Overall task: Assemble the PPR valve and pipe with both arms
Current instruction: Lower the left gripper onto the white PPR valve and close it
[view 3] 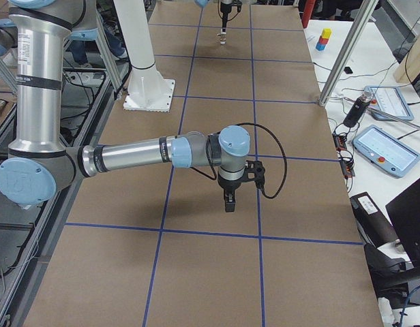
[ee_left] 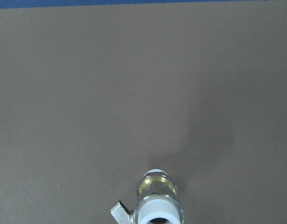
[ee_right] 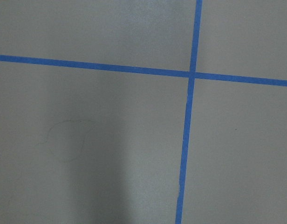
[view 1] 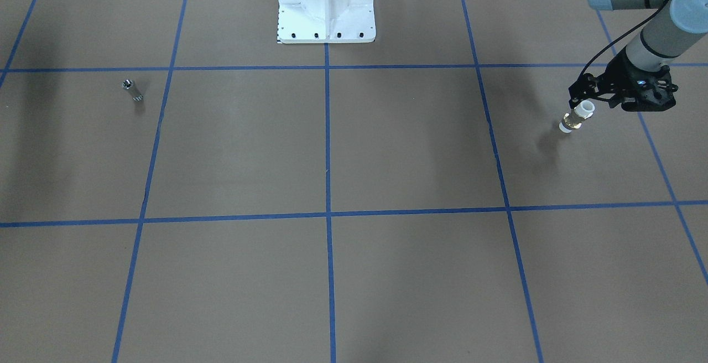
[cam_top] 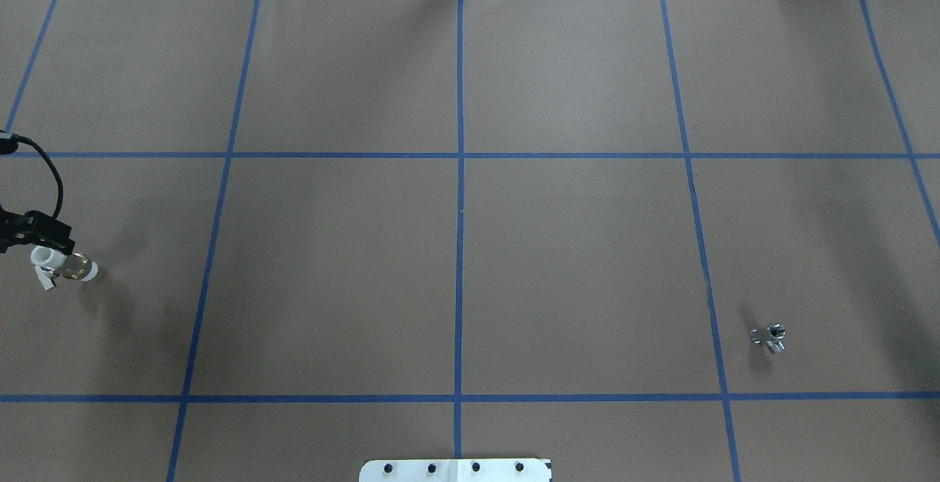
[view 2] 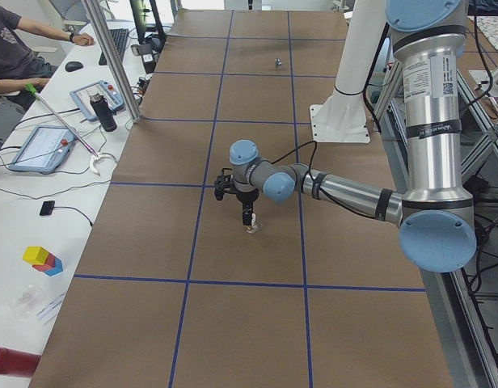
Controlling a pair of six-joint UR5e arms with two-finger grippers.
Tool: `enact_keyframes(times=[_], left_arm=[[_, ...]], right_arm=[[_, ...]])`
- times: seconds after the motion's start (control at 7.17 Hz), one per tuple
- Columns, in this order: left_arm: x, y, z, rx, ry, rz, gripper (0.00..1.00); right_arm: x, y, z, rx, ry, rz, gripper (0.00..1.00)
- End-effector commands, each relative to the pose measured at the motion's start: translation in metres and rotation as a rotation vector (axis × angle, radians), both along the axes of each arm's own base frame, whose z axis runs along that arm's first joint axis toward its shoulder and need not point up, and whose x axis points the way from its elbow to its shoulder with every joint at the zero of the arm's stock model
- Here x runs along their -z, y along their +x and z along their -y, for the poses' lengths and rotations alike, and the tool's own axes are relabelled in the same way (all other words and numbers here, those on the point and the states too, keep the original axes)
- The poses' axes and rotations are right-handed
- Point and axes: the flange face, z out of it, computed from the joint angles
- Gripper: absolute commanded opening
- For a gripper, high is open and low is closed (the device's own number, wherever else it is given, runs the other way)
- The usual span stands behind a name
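The PPR valve (view 1: 574, 117), with white ring ends, a brass band and a grey side lever, stands upright on the brown table at the robot's far left. It also shows in the overhead view (cam_top: 67, 267) and the left wrist view (ee_left: 155, 201). My left gripper (view 1: 582, 105) is open at its upper white end. The pipe (view 1: 133, 91), a short silvery cylinder, lies alone on the table far to the robot's right (cam_top: 769, 336). My right gripper (view 3: 228, 201) hovers over the table and shows only in the exterior right view. I cannot tell whether it is open or shut.
The white pedestal base (view 1: 326, 11) stands at the robot's edge of the table. Blue tape lines (cam_top: 460, 210) mark a grid on the brown cover. Aluminium posts (view 2: 111, 65) and a desk with tablets (view 2: 39, 147) line the operators' side.
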Motion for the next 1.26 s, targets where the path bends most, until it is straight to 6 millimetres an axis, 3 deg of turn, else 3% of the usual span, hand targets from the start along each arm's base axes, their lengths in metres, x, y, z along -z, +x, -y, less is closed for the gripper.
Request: enact_keyframes(times=[0.0,0.28,0.56,0.7,1.12], left_arm=[[-0.0093,0.0043,-0.0004,-0.012,-0.015,0.005,0.95],[-0.0146,0.0048,-0.0004,-0.014,-0.026,0.007,0.93],[-0.014,0.0048,-0.0006,-0.015,-0.027,0.006,0.8],[-0.014,0.0054,-0.0009,-0.014,-0.029,0.006,0.66],[-0.0096,0.0073,0.0015,-0.012,-0.034,0.004,0.0]], right_arm=[[-0.0003,-0.0001,0.0006,0.0,-0.001,0.0,1.0],[-0.0003,0.0,0.0,0.0,-0.001,0.0,1.0],[-0.0004,0.0,-0.0001,0.0,-0.002,0.0,1.0],[-0.0003,0.0,0.0,0.0,-0.001,0.0,1.0],[-0.0003,0.0,0.0,0.0,-0.001,0.0,1.0]])
